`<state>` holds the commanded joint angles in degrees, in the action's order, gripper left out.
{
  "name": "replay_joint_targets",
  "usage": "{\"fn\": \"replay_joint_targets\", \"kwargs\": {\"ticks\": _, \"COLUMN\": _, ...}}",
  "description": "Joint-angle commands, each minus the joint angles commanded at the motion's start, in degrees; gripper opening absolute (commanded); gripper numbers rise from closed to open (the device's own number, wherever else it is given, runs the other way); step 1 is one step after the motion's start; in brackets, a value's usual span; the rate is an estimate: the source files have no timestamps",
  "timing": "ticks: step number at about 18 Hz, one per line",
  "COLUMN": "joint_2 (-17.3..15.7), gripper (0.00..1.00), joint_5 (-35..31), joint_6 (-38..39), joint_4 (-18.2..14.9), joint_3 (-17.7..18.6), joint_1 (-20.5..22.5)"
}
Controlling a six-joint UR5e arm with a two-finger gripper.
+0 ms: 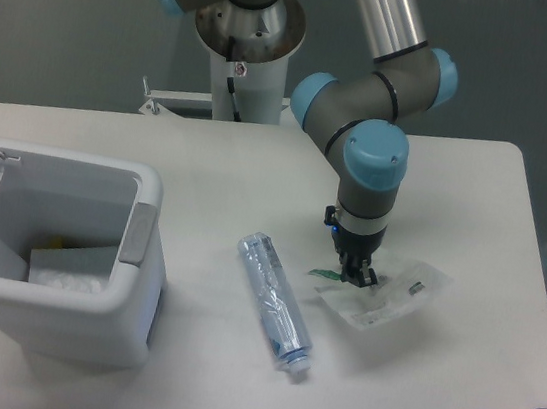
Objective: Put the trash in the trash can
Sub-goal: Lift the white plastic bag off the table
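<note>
Gripper [357, 274] pinches the packet [387, 298], lifting it; next, carry it left to the bin [137, 247].

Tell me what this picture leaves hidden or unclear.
- Fixed camera: the printing on the flat clear plastic packet is too small and blurred to read.
- The near wall of the white boxy plastic bin hides most of its contents.
</note>
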<state>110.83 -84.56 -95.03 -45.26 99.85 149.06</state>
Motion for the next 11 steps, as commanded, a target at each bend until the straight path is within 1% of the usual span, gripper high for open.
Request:
{"fn": "replay_joint_targets", "kwargs": {"ticks": 2, "joint_2": 0.0, "gripper": 0.0, "joint_5": 2.5, "joint_6": 4.4, "joint_4": -0.1, "joint_3": -2.0, "joint_1": -0.1}}
{"fn": "replay_joint_targets", "kwargs": {"ticks": 4, "joint_2": -0.1, "gripper": 0.0, "joint_5": 4.9, "joint_6": 10.6, "joint_4": -0.9, "joint_3": -4.0, "joint_1": -0.3}}
{"fn": "replay_joint_targets", "kwargs": {"ticks": 6, "joint_2": -0.3, "gripper": 0.0, "joint_5": 5.9, "joint_6": 15.4, "joint_4": -1.2, "joint_3": -5.8, "joint_1": -0.8}}
{"fn": "replay_joint_targets", "kwargs": {"ticks": 7, "joint_2": -1.0, "gripper": 0.0, "joint_5": 6.4, "joint_6": 18.1, "joint_4": -1.2, "joint_3": -6.6, "joint_1": -1.1}}
{"fn": "replay_joint_targets", "kwargs": {"ticks": 11, "joint_2": -1.8, "gripper": 0.0, "joint_5": 11.4, "joint_6": 34.1, "joint_4": -1.1, "joint_3": -10.6, "joint_1": -2.7}}
